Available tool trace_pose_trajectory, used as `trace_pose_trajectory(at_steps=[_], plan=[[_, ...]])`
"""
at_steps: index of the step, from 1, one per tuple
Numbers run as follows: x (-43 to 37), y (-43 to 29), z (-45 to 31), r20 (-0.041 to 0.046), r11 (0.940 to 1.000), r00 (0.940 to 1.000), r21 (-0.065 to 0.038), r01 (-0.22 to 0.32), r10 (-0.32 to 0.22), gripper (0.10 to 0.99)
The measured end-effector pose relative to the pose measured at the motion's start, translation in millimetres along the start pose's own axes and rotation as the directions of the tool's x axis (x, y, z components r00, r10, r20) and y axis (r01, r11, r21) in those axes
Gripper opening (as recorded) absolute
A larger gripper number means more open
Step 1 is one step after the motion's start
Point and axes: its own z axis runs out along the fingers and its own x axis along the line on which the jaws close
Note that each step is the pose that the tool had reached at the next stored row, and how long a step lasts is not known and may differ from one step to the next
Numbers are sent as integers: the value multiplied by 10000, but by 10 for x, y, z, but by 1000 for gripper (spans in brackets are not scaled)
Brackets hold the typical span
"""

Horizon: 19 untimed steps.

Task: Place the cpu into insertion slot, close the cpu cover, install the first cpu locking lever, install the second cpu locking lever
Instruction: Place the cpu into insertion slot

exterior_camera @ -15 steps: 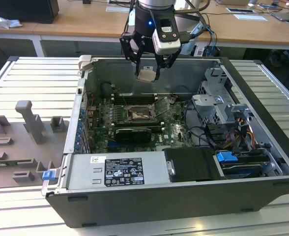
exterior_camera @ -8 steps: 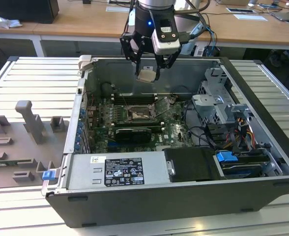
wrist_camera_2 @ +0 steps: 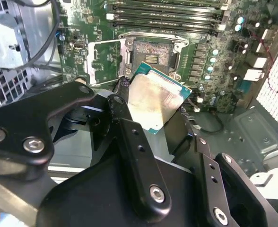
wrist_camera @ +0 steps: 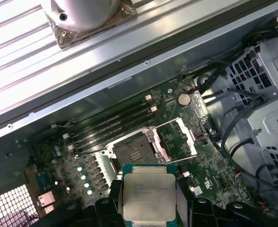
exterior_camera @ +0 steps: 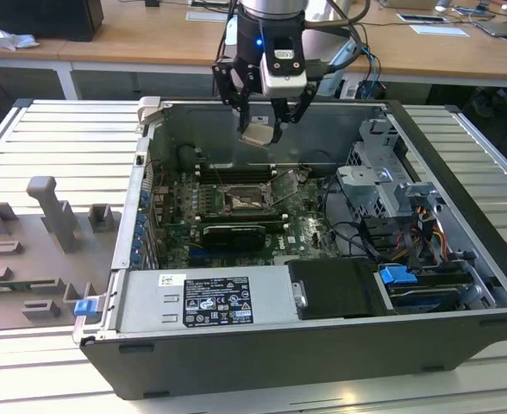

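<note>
Step one occupies us: gripper (exterior_camera: 260, 126) clenched on the cpu (wrist_camera: 146, 196), we hover above the insertion slot (wrist_camera: 132, 153), cpu cover (wrist_camera: 177, 137) raised; seating, we judge, demands square alignment.

Small square cpu (exterior_camera: 258, 134), silvery-beige top with green rim, hanging tilted in mid-air. At 6 o'clock from it in the exterior view, well apart, the insertion slot (exterior_camera: 240, 201): dark pin-field bare inside silver frame. At the slot's 2 o'clock, the cpu cover (exterior_camera: 284, 183), swung open
</note>
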Motion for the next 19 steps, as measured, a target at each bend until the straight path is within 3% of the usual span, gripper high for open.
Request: trace_pose_trajectory(at_steps=[10, 19], plan=[[0, -4, 39, 77, 9963, 9963, -18, -856, 856, 541], [0, -5, 48, 144, 9873, 9872, -36, -1586, 1586, 541]])
